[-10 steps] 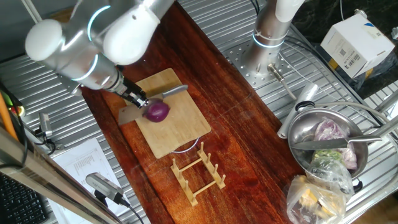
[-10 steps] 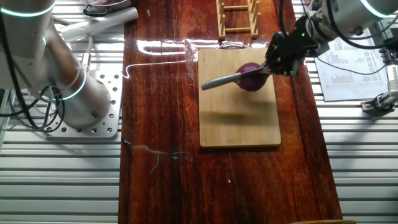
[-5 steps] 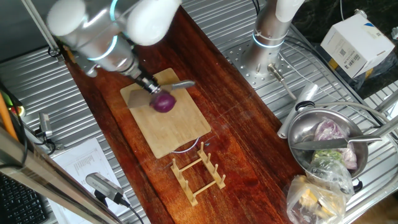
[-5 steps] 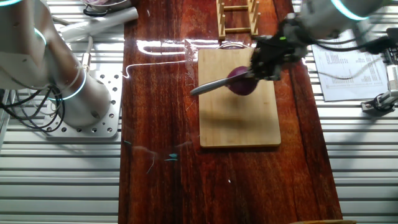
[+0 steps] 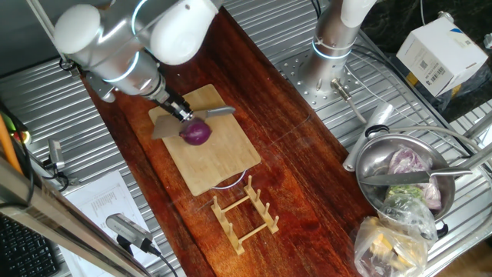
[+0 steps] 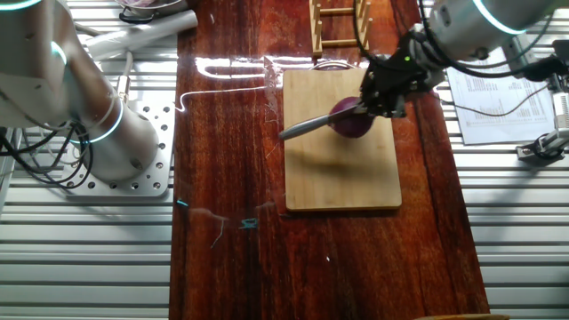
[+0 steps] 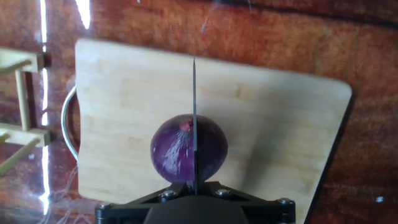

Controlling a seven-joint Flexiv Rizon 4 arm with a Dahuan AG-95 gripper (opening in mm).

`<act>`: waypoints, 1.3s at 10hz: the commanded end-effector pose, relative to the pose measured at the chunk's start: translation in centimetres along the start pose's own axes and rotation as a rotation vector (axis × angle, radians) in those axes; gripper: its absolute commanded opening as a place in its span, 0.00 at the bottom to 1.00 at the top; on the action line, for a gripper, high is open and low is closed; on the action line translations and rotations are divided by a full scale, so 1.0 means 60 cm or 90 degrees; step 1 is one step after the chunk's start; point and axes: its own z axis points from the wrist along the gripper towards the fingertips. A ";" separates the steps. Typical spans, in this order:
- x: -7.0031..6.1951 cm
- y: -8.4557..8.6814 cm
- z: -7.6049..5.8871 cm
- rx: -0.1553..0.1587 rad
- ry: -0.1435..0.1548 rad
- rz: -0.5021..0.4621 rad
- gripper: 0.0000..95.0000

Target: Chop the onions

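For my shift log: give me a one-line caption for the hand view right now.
Knife blade seen edge-on, lined up over the middle of the red onion on the cutting board.

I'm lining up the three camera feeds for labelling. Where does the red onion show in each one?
One fixed view: the red onion sits left of centre, on the bamboo board.
The other fixed view: upper right of centre, at the board's far end.
Hand view: low centre, the knife blade crossing it.
Shared landmark: the bamboo board.
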 end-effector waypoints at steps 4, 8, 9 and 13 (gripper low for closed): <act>0.030 0.003 0.011 0.007 -0.033 -0.006 0.00; 0.036 0.004 0.017 0.006 -0.038 -0.004 0.00; 0.037 0.005 0.018 0.006 -0.040 -0.005 0.00; 0.035 0.003 0.023 0.013 -0.064 -0.006 0.00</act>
